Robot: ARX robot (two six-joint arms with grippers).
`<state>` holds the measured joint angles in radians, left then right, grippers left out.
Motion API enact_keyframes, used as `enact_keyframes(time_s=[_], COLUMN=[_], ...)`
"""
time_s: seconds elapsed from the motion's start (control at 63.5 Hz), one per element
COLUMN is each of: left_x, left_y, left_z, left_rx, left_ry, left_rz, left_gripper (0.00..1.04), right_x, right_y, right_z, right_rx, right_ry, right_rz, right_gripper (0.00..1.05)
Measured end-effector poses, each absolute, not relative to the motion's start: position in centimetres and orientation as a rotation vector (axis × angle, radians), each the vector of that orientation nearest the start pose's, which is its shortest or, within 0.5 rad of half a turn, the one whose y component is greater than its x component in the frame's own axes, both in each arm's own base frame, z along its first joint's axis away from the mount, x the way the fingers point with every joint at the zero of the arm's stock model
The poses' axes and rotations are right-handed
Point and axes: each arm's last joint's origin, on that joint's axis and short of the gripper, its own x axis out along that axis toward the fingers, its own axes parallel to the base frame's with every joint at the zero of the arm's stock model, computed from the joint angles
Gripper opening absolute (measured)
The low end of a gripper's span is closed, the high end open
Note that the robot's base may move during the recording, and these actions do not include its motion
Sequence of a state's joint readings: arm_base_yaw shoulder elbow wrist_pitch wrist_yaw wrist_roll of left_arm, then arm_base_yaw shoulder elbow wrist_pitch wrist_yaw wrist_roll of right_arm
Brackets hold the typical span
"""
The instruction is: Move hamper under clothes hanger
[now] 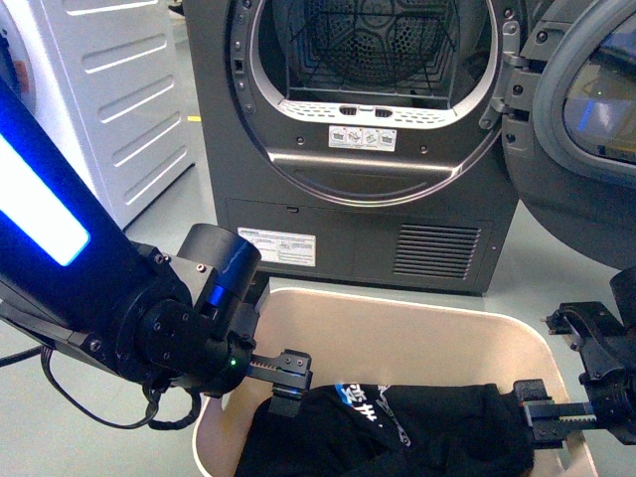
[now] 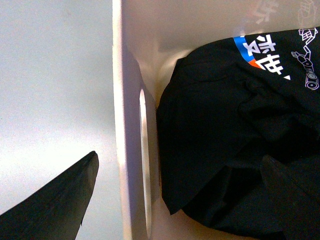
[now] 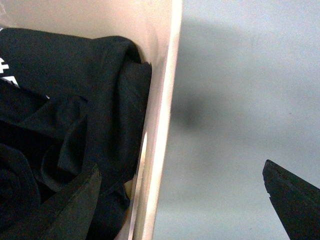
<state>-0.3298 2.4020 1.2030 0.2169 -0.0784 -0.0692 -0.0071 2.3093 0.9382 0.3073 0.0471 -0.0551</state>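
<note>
The hamper (image 1: 397, 306) is a beige tub on the floor right in front of me, holding black clothes (image 1: 397, 427) with white and blue print. My left gripper (image 1: 268, 378) is open and straddles the tub's left wall (image 2: 127, 125), one finger (image 2: 60, 200) outside over the floor and the other inside above the clothes. My right gripper (image 1: 566, 417) is open too, astride the right wall (image 3: 162, 125), with one finger (image 3: 70, 205) over the clothes and one finger (image 3: 292, 195) outside. The clothes hanger is out of view.
A dark grey dryer (image 1: 358, 199) stands just behind the hamper, its round door (image 1: 596, 99) swung open to the right. A white appliance (image 1: 109, 99) stands at the back left. Grey floor (image 1: 89, 427) lies on both sides of the tub.
</note>
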Motion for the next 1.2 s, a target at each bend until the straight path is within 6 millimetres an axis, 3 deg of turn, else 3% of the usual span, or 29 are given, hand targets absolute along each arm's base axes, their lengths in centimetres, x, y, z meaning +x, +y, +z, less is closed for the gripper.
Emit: enact_keyframes(time_s=[0.299,0.441,0.63,0.725,0.945,1.197], left_x=[39.3,39.3,39.2,39.2,39.2,39.2], left_y=[-12.9,-12.9,-12.7,-12.4,-12.3,-12.3], left_z=[-0.8,-0.9,-0.9,-1.0,-1.0,-1.0], left_rx=[0.142,0.148,0.155,0.153,0.147,0.137], left_ry=[0.966,0.966,0.967,0.974,1.002,1.002], left_rz=[-0.198,-0.200,-0.182,-0.168,-0.156,-0.151], left_gripper=[0.98,0.66,0.21,0.06,0.04,0.04], right_x=[35.4,35.4,35.5,35.5,35.5,35.5], right_y=[0.4,0.5,0.6,0.7,0.9,0.9], right_z=[-1.7,-1.8,-1.8,-1.8,-1.9,-1.8], right_rx=[-0.080,-0.081,-0.084,-0.085,-0.068,-0.040], right_ry=[1.073,1.084,1.092,1.094,1.100,1.100], right_rz=[-0.016,-0.019,-0.023,-0.022,-0.023,-0.030], right_gripper=[0.97,0.96,0.53,0.39,0.02,0.03])
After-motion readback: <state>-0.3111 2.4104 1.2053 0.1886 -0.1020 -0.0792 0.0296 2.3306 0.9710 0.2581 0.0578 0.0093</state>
